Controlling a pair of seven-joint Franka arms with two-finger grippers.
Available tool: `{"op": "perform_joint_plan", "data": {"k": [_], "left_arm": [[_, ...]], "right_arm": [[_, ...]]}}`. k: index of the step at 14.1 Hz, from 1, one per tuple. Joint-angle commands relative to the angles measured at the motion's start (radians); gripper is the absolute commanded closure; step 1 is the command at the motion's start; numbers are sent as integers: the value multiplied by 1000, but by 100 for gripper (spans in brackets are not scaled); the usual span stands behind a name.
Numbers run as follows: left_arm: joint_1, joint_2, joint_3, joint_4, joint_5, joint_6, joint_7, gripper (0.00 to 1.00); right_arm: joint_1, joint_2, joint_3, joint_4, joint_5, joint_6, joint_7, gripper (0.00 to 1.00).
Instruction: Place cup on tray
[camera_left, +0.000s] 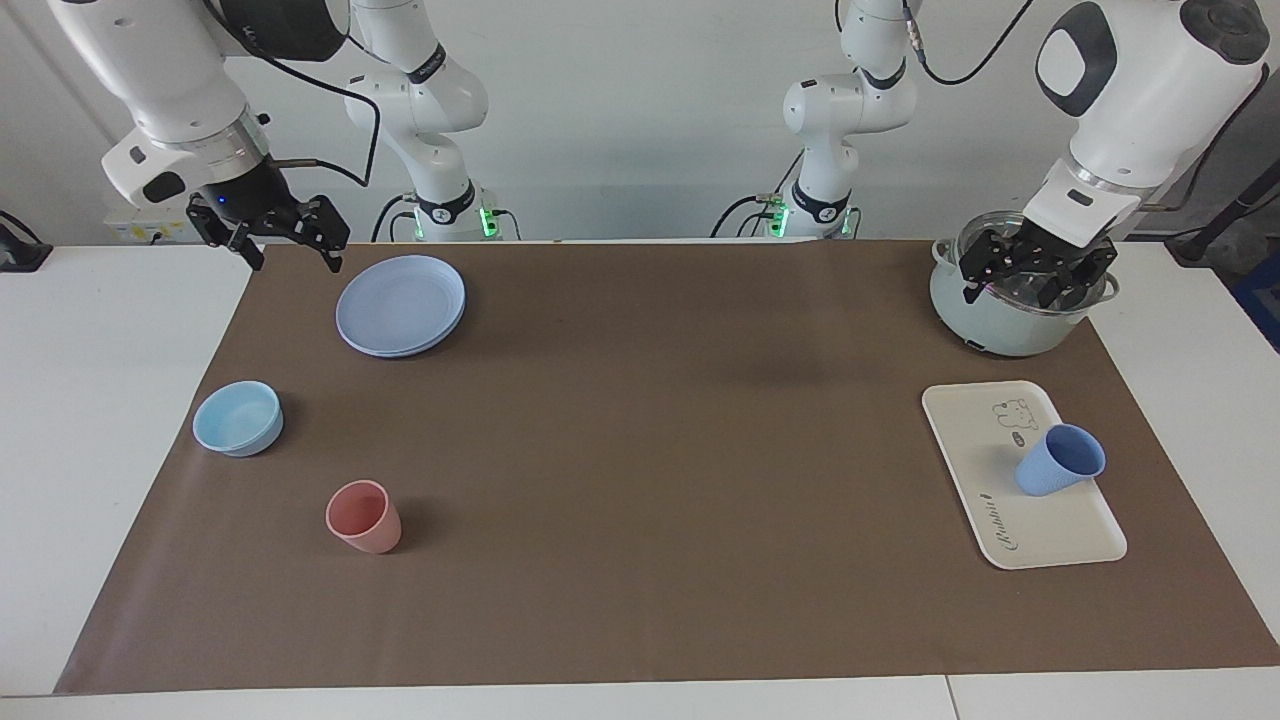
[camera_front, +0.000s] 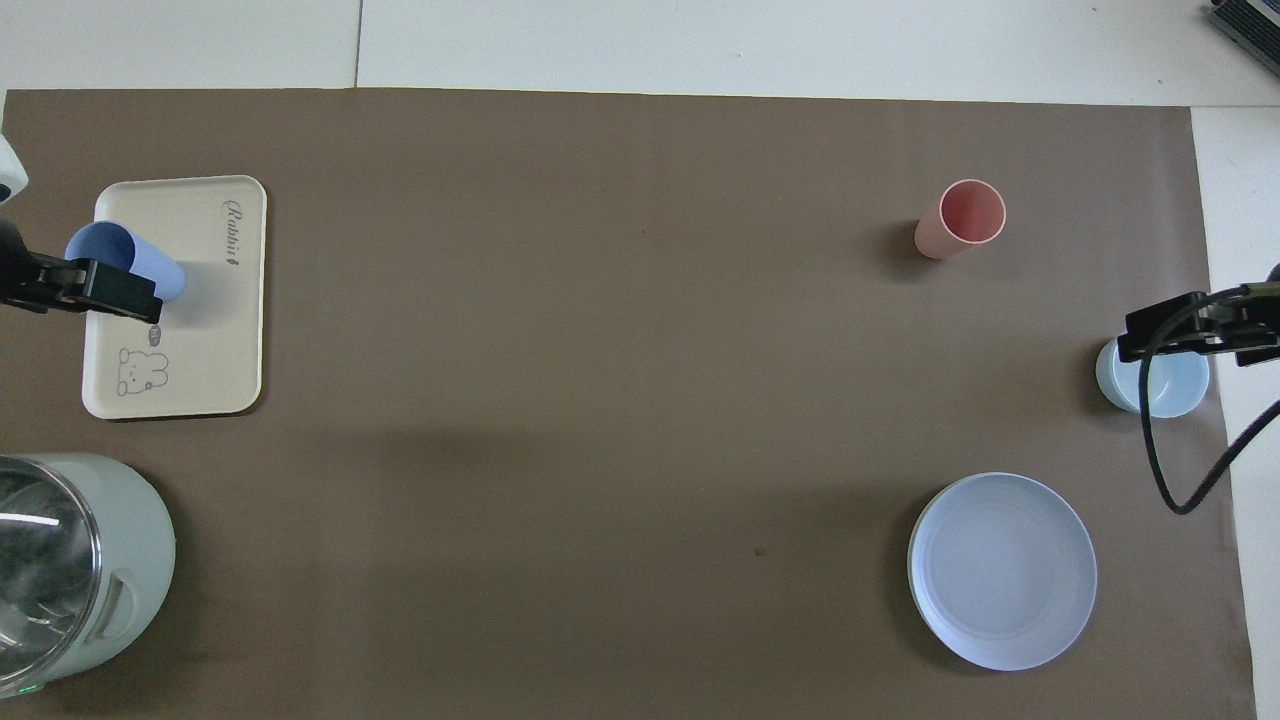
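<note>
- Standing upright on the tray (camera_left: 1050, 530), the cup (camera_left: 1058, 461) looks placed
- left hand (camera_left: 1035, 268), fingers apart, hangs over the pot (camera_left: 1000, 325)
- right hand (camera_left: 268, 232), fingers apart, waits; nothing more seems needed

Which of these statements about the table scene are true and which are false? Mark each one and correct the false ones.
1. The blue cup stands on the tray. True.
2. The left end effector is gripping the blue cup. False: it hangs over the pot, apart from the cup.
3. The pink cup stands on the plate. False: it stands on the brown mat, farther from the robots than the plate.
4. The bowl lies toward the right arm's end of the table. True.
5. The right end effector holds the bowl. False: it holds nothing and hangs up in the air by the mat's corner.
</note>
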Motion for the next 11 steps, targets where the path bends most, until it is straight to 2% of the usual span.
{"op": "perform_joint_plan", "data": {"k": [1,5,7,11], "left_arm": [[-11,-26,5,-28,12,11,-4,0],[-33,-28,-4,-28,7,8,-4,0],[-33,-28,-4,-29,7,9,-7,0],[-21,-26,1,-28,7,38,-10,0]], "right_arm": [[-8,0,13,2,21,-7,26,0],[-10,-4,22,-5,21,16,15,0],[-10,-26,22,-44,21,71,17,0],[-8,-28,25,-45,21,77,12,0]]}}
